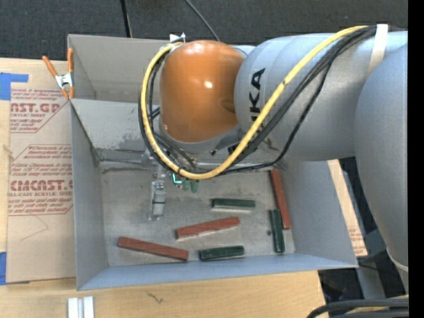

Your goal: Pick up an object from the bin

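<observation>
Hand (158,207) hangs over bare bin floor (126,207); released or clenched, I cannot tell. Nearest red bar (207,228) lies just rightward, lengthwise across the view

Glare on the orange cover (199,88) (bin (122,211) seemingly shadowed beneath).

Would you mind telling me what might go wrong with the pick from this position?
1. The end effector appears to hang over bare bin floor; going straight down would likely grasp nothing.
2. The nearest red-brown stick lies flat, so a grasp may scrape the floor or slip.
3. The dark green stick near the right wall leaves little room.
</observation>
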`<state>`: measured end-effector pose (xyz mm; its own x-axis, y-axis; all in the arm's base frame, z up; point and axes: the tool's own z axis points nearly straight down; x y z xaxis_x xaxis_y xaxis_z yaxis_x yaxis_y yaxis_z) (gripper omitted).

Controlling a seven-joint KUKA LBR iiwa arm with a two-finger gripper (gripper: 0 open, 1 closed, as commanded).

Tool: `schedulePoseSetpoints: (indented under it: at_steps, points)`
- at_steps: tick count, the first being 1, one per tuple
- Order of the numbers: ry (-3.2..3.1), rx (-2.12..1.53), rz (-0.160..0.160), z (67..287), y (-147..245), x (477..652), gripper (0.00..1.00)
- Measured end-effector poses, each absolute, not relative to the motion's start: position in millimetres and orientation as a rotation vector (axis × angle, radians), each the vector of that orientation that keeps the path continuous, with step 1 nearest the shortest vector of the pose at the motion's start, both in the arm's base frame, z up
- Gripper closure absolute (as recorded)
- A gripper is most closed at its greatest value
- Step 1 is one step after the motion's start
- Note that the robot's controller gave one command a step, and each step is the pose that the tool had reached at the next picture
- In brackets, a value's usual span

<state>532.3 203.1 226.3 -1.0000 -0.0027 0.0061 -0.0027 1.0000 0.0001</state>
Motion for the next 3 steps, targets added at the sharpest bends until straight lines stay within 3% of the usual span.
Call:
schedulePoseSetpoints:
  at_steps: [1, 2, 3]
  points:
    - [-3.143, 0.001, -0.002, 230, 202, 534.3, 0.00]
    - [-3.145, 0.011, -0.004, 152, 187, 509.1, 0.00]
    - [-3.139, -0.020, -0.001, 148, 178, 488.9, 0.00]
